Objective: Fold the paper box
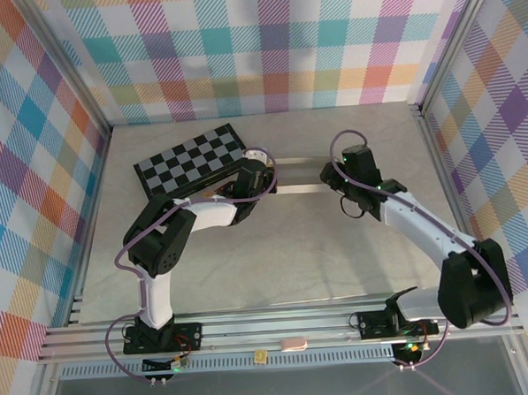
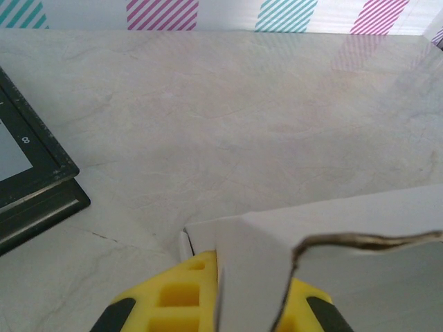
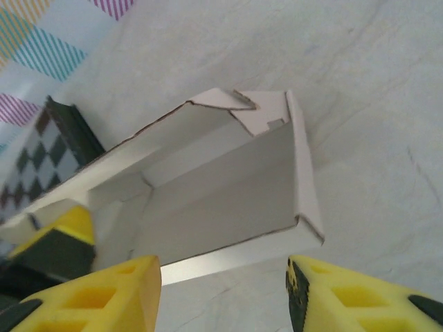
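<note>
Left end effector (image 2: 249,278) tight on box (image 2: 360,232)

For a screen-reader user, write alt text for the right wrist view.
A half-folded white paper box, walls raised, sits on the marbled table. The right gripper stands open before it; the left gripper pinches its far end, beside a checkered board.

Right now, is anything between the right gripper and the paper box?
Nothing visible. The right gripper, jaws open, faces the paper box across bare table; the left gripper clamps its other end.
</note>
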